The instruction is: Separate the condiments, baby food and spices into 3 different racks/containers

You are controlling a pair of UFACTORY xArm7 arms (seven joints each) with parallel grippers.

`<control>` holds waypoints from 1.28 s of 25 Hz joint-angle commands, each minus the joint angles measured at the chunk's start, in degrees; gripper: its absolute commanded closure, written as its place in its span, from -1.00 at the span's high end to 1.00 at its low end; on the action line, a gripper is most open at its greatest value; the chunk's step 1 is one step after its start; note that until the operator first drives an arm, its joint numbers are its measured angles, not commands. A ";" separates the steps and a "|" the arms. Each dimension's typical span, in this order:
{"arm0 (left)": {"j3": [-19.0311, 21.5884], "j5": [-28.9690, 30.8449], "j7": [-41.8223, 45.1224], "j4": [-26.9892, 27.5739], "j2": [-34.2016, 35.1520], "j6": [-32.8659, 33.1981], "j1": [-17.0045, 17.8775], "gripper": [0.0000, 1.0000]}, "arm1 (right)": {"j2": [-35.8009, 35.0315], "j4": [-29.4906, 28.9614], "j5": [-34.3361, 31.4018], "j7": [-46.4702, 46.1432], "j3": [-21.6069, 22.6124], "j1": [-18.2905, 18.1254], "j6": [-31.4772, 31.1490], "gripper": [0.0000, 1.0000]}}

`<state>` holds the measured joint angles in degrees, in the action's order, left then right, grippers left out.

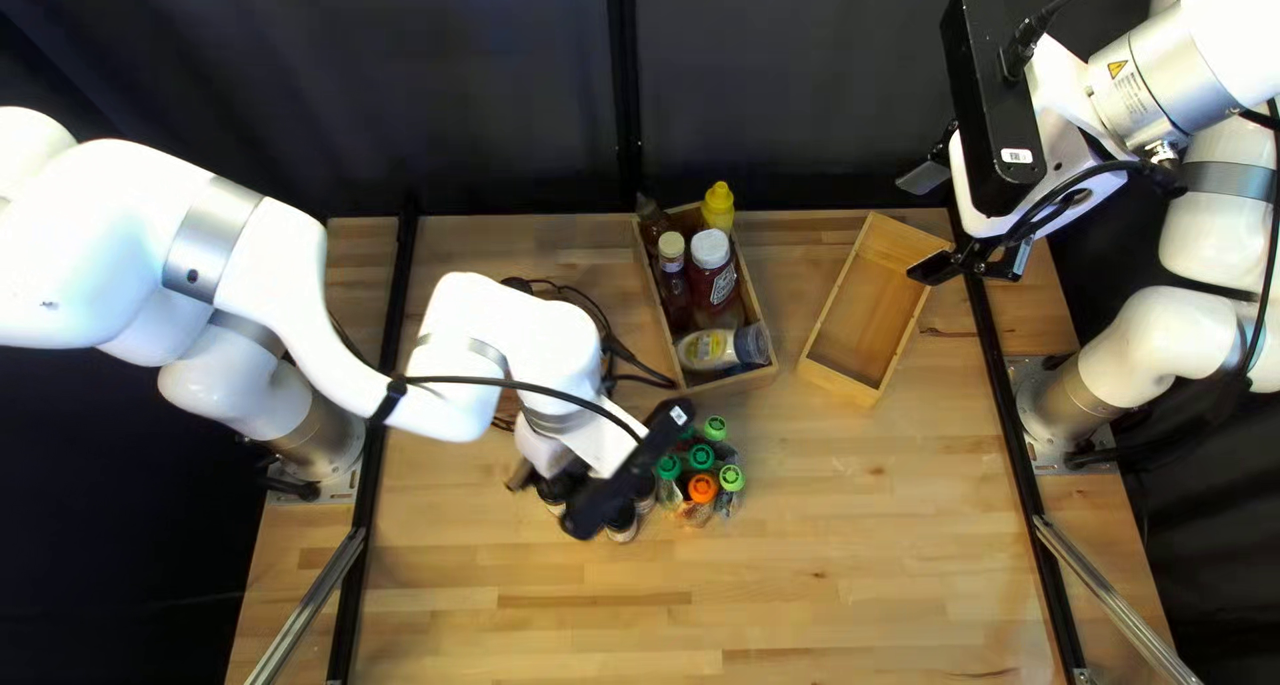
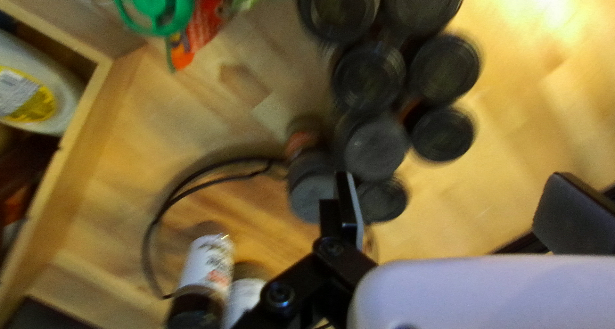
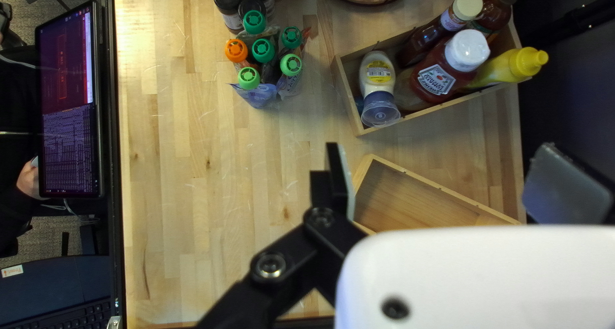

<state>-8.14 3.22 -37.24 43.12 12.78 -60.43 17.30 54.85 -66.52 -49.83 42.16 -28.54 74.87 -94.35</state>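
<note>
The mustard bottle (image 3: 512,66) was yellow, the ketchup bottle (image 3: 435,80) dark red with a white cap. Green, lime and orange caps topped the baby food pouches (image 3: 259,96); the spice jars (image 2: 445,67) had black lids. Pale and honey-brown strips patterned the wooden tabletop (image 3: 192,207).

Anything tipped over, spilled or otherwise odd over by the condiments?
The blue-capped bottle looks odd: it lies on its side across the near end of the wooden box, while the red bottle with the big white cap stands beside it. I see no spill there.
</note>
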 commanded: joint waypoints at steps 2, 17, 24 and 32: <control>-1.41 4.33 -5.38 -2.57 0.51 1.90 -1.26 1.00 | 0.00 0.00 0.00 0.00 0.00 0.00 0.00 1.00; -3.42 7.25 -15.21 -3.74 -5.05 6.35 -2.04 1.00 | 0.00 0.00 0.00 0.00 0.00 0.00 0.00 1.00; -3.78 8.06 -15.84 -4.57 -6.36 8.60 -2.34 1.00 | 0.00 0.00 0.00 0.00 0.00 0.00 0.00 1.00; -3.88 8.16 -16.08 -4.31 -8.43 10.47 -2.36 1.00 | 0.00 0.00 0.00 0.00 0.00 0.00 0.00 1.00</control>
<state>-12.04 11.40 -53.33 38.80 4.68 -50.29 14.90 54.85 -66.52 -49.83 42.16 -28.54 74.87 -94.35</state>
